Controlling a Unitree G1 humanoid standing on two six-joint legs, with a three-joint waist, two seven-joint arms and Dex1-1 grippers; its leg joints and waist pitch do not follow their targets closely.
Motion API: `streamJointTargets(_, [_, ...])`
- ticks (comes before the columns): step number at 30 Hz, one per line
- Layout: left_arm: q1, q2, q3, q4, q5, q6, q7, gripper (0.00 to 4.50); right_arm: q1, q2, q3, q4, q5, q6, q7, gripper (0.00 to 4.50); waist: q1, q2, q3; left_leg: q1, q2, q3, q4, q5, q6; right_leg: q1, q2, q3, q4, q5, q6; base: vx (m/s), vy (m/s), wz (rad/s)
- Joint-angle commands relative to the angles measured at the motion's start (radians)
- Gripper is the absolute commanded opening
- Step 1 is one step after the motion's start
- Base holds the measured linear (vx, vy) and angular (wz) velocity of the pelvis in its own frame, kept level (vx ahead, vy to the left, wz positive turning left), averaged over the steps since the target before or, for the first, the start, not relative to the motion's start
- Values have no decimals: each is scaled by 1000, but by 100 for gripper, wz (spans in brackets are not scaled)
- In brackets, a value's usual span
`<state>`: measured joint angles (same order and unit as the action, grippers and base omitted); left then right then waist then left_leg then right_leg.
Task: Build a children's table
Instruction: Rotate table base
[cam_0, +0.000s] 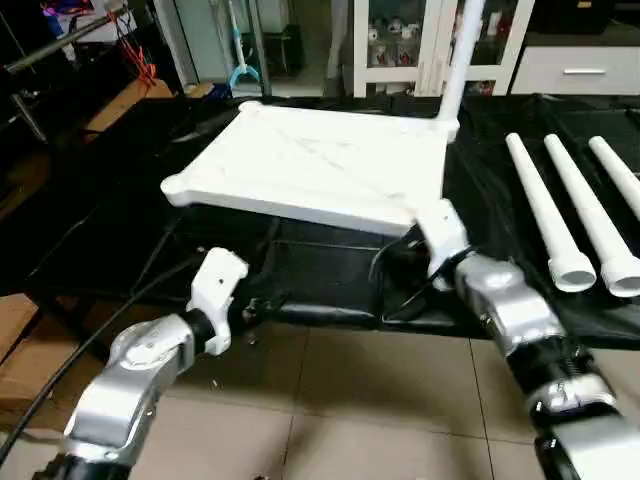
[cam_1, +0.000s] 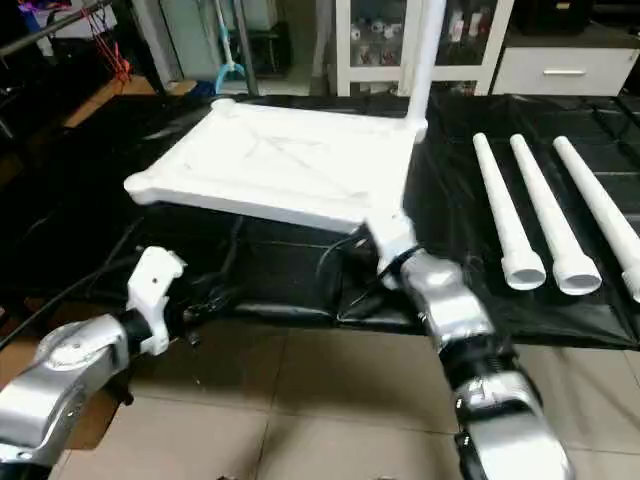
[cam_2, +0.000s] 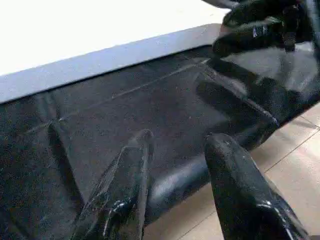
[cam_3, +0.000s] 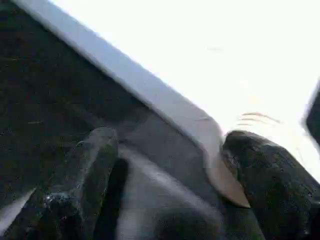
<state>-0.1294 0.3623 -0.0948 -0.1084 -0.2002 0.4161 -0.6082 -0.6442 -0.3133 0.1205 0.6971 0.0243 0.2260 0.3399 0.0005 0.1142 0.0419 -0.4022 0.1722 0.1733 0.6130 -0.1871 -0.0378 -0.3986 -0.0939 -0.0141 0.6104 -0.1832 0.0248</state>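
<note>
Moving fast: your right gripper (cam_3: 165, 175) is at the near right corner of the tabletop (cam_0: 320, 160), low in the middle of the frame. Its fingers stand wide, one out over the black cloth and one by the corner; they do not squeeze it.
Left gripper: your left gripper (cam_2: 185, 175) hangs at the lower left, over the black cloth (cam_0: 110, 230). It is half open and holds nothing.
Doing it well: go slow and keep the top flat, so the standing leg (cam_0: 460, 60) does not tip.
Tabletop: it lies in the middle of the frame, bottom side up. One edge faces you.
Standing leg: it sits in the far right corner and points straight up.
Loose legs: three legs (cam_0: 545, 215) lie at the right, side by side. Their long way runs from you to the back, wide ends near you.
</note>
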Motion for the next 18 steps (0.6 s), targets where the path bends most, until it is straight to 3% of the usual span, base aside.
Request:
streamJointTargets(1, [-19,-11,-4,31,28,-2,39,194,-35,-2,-39,49,-13,-49,-59,386,-8,-5,-61,24,28,-11,-83,-328,-14,25,-25,5,-78,-248,-207,0,0,0])
streamJointTargets(3, [-45,-52,-11,65,60,-27,112,194,-50,-1,-88,71,-1,-108,-126,386,-9,-10,-64,23,27,-9,-78,-296,1,27,-23,4,-78,-216,-215,0,0,0])
streamJointTargets(5, [-60,-94,-2,78,67,-41,166,194,-40,9,-122,28,23,-129,-142,386,-7,-5,-69,22,27,-8,-72,-246,16,32,-23,4,-72,-160,-221,0,0,0])
streamJointTargets(6, [-60,-94,-2,78,67,-41,166,194,-40,9,-122,28,23,-129,-142,386,-8,-9,-71,16,27,-9,-70,-203,34,39,-23,2,-68,-107,-227,0,0,0])
streamJointTargets(7, [-67,-119,5,85,74,-54,203,194,-27,18,-142,-11,39,-137,-150,386,-7,-8,-71,16,27,-9,-69,-186,44,39,-22,2,-67,-85,-229,0,0,0])
streamJointTargets(8, [-74,-148,13,90,81,-68,243,194,-10,29,-159,-52,59,-146,-151,386,-6,-15,-76,14,27,-7,-63,-142,74,41,-22,1,-63,-29,-240,0,0,0])
streamJointTargets(10, [-81,-188,25,70,87,-91,292,194,55,46,-165,-189,82,-104,-131,386,-7,-19,-74,12,27,-7,-63,-128,92,45,-21,1,-62,-16,-241,0,0,0])
streamJointTargets(11, [-83,-205,38,61,88,-105,320,194,96,55,-156,-275,94,-78,-117,386,-3,-17,-73,15,31,-6,-61,-119,108,43,-22,3,-65,-12,-237,0,0,0])
streamJointTargets(12, [-84,-209,43,60,87,-103,326,194,104,56,-153,-291,95,-74,-116,386,-3,-9,-73,15,31,-8,-62,-118,113,43,-21,1,-66,-14,-232,0,0,0])
streamJointTargets(13, [-85,-223,60,59,82,-97,353,194,134,60,-143,-351,97,-59,-114,386,-5,-7,-73,15,31,-8,-61,-122,111,42,-20,1,-63,-19,-234,0,0,0])
streamJointTargets(14, [-80,-244,93,62,76,-94,393,194,187,65,-112,-455,90,-23,-120,386,-7,3,-71,18,32,-9,-65,-152,97,42,-17,1,-66,-43,-225,0,0,0])
streamJointTargets(16, [-68,-250,95,56,76,-83,401,194,217,70,-99,-512,70,4,-145,386,-10,-1,-69,17,31,-10,-70,-188,82,40,-17,0,-72,-95,-215,0,0,0])
streamJointTargets(17, [-52,-248,86,45,87,-82,405,194,240,80,-92,-556,57,17,-168,386,-11,9,-67,19,31,-10,-72,-207,73,37,-17,0,-74,-124,-212,0,0,0])
streamJointTargets(18, [-46,-249,85,39,87,-84,406,194,245,83,-92,-566,47,15,-179,386,-15,5,-64,19,32,-10,-75,-245,59,34,-17,1,-81,-177,-200,0,0,0])
